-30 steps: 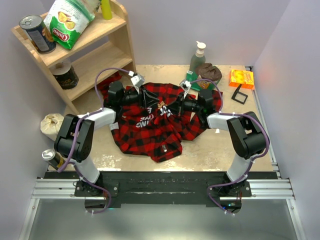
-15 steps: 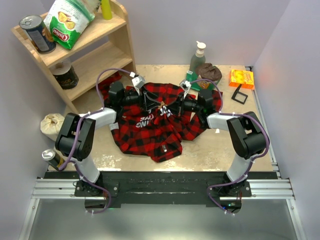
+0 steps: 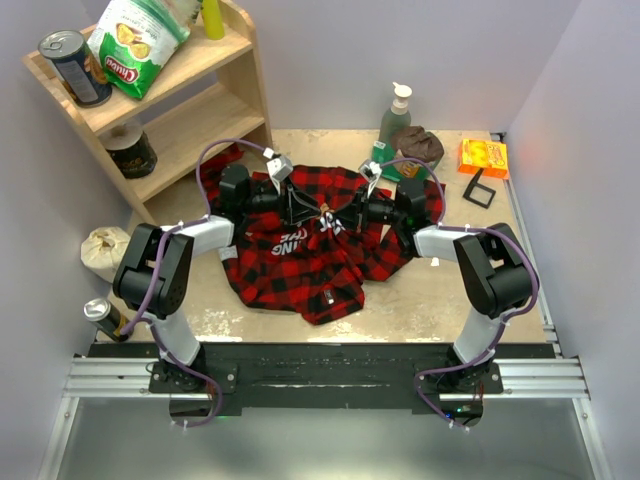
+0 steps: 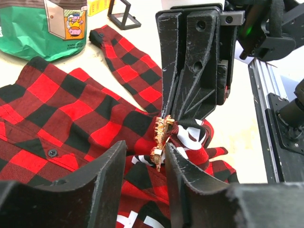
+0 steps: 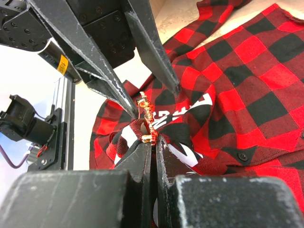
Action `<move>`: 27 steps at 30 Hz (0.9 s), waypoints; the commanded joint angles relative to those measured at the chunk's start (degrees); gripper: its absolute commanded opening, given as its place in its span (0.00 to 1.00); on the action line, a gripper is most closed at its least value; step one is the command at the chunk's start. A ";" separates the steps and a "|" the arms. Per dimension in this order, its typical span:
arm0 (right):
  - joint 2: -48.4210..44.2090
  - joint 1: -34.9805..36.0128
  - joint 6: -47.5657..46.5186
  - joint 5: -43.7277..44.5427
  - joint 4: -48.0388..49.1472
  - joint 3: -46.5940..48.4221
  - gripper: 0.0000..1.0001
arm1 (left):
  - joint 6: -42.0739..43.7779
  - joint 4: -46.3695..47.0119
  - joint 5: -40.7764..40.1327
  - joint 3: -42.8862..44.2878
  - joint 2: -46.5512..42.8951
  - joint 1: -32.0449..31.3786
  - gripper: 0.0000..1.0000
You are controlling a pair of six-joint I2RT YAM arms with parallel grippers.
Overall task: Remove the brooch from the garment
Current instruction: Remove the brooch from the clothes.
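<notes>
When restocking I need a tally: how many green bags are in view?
2. One green bag lies on the top shelf; the other green bag sits on the table beyond the shirt. More could be hidden.

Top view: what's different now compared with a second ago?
The left gripper has edged a little rightward, closer to the brooch, its fingers open either side of it. Nothing was grabbed or released. The right gripper stayed pinched shut on the shirt beside the brooch; the shirt has not moved.
</notes>
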 commanded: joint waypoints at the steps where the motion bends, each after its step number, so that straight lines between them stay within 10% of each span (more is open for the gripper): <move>1: -2.77 0.23 -0.38 -1.30 3.01 1.55 0.00 | 1.41 1.21 1.94 1.38 0.66 0.44 0.38; 17: -2.85 0.24 0.06 -1.56 3.45 1.73 0.00 | -0.17 2.79 3.00 1.38 1.01 0.71 0.04; 27: -3.47 0.24 -1.53 0.02 1.25 1.90 0.00 | -1.14 1.82 -1.57 1.20 -0.05 0.71 0.28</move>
